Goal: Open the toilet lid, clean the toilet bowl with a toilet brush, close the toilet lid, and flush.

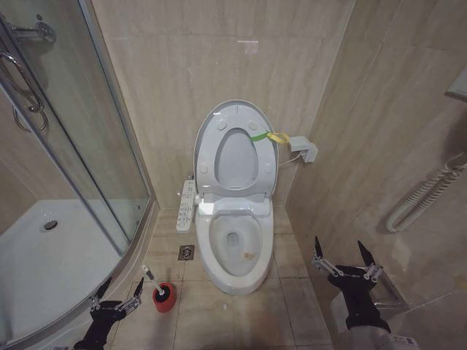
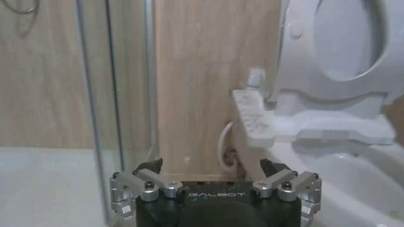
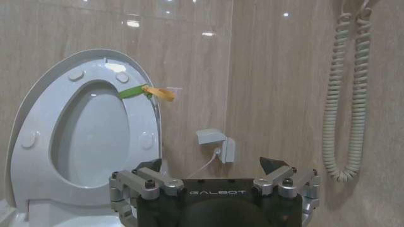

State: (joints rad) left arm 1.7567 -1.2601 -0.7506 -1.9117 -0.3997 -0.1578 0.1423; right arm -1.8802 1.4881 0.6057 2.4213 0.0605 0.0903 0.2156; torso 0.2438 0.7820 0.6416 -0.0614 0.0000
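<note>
Beige-tiled bathroom, marbled walls and floor; curved glass shower enclosure (image 1: 66, 168) with white tray on the robot's left.

Toilet bowl (image 1: 235, 251): white, oval, set against the back wall, uncovered, water at the bottom with a small brownish mark on the inner slope.

Toilet lid (image 1: 271, 157): raised, upright against the wall, with the ring seat (image 1: 235, 157) lifted flat against it. A yellow-green strap (image 1: 268, 136) hangs off their upper right edge.

Button panel (image 1: 187, 205): long, white, fixed along the bowl's left side, near the shower glass.

Coiled white cord (image 1: 423, 197): on the right wall, well apart from the toilet.

Wall box (image 1: 305, 149): small, white, right of the lid, with a thin cable running down from it.

Toilet brush (image 1: 154, 281): thin white handle leaning up and to the left, head down in a small round red holder cup (image 1: 165, 297) on the floor, left of the bowl's front.

Floor drain (image 1: 187, 252): square, between the button panel and the brush.

Left gripper (image 1: 119, 292): low at the front left, just beside the brush holder, fingers spread wide, holding nothing.

Right gripper (image 1: 341, 255): low at the front right, near the right wall, fingers spread wide, holding nothing.
</note>
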